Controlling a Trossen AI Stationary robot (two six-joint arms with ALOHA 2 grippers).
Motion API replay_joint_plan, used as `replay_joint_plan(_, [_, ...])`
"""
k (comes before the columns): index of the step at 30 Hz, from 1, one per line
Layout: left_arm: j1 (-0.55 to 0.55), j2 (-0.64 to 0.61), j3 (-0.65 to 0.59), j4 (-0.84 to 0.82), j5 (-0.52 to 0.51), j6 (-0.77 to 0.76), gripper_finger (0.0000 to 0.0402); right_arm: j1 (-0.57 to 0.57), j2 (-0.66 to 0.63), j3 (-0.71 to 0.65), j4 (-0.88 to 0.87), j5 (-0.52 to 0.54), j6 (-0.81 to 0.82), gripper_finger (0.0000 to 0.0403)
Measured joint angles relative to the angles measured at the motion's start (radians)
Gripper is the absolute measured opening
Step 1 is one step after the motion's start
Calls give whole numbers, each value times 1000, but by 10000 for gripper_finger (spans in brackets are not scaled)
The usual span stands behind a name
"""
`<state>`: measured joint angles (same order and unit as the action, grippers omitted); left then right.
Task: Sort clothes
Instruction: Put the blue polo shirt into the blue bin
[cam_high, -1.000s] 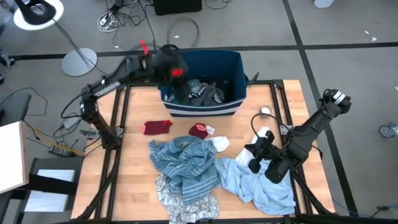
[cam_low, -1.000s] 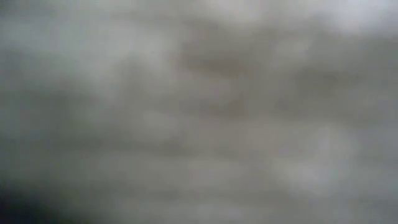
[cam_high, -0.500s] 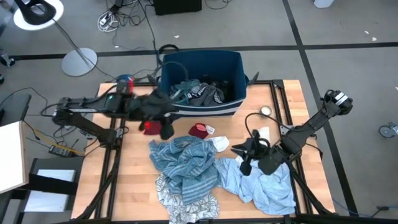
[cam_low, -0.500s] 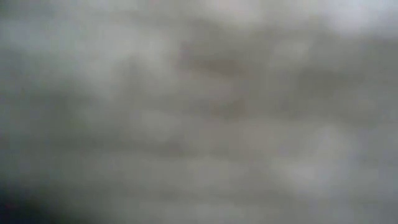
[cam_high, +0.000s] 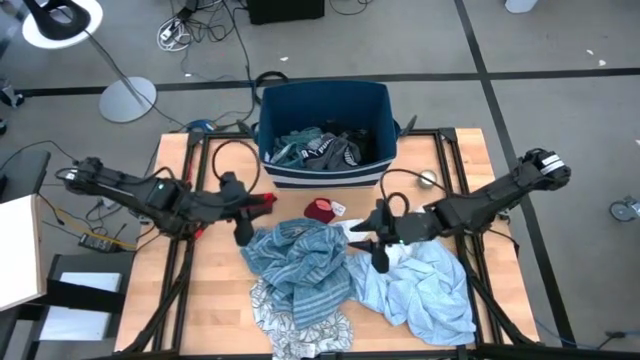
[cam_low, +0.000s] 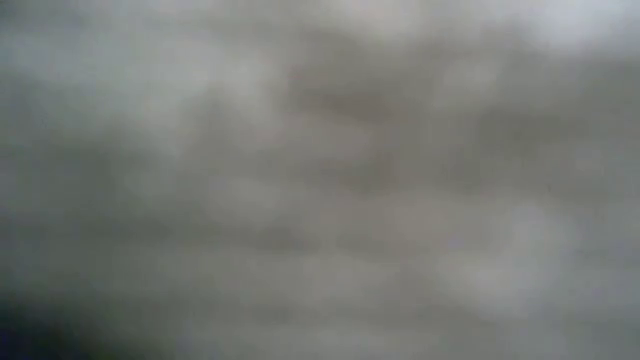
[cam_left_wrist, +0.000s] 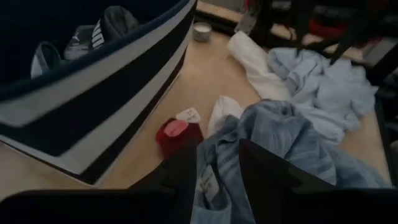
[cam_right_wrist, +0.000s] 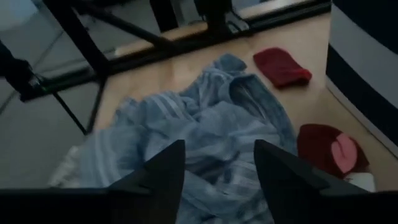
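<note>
Clothes are divided between the dark blue bin at the far edge of the counter and a loose spread across the counter's middle and near edge. Several dark and grey garments already lie in the bin.

On the counter: a blue-striped shirt, crumpled, with a soft ribbed look and a label at the collar; a pale blue shirt beside it toward the right edge, thin and creased; a leaf-print piece under the striped shirt at the near edge; a small white piece between the two shirts. Two small red items sit nearer the bin: one with a white tag, and one toward the left edge.

Left gripper hangs high over the counter beside the striped shirt, fingers open and holding nothing. Right gripper hangs at the far edge of the pale blue shirt, next to the white piece, fingers half open and empty.

Judgement: the sort is part done, and both arms are between picks. The next pick calls for a pinch on a raised fold of one garment only, since the limp, overlapping fabrics may drag a neighbour along. The low view shows nothing usable.
</note>
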<state>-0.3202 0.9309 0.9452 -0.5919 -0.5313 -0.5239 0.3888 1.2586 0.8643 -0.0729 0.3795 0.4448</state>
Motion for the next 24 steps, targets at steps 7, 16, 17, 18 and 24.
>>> replay_joint_plan(7, [-28,-49,-117,99,-43,-38,126,-99,140,77,-5,-171,-76,217])
replay_joint_plan(16, [-29,-50,-134,131,-44,-30,126,-164,342,257,-211,-270,-157,204])
replay_joint_plan(17, [-29,-49,-134,132,-44,-30,126,-168,363,278,-227,-271,-166,202])
replay_joint_plan(18, [-29,-49,-134,132,-44,-30,126,-172,382,297,-243,-274,-174,200])
replay_joint_plan(24, [-29,-49,-134,132,-66,-28,125,-181,496,403,-266,-340,-244,160])
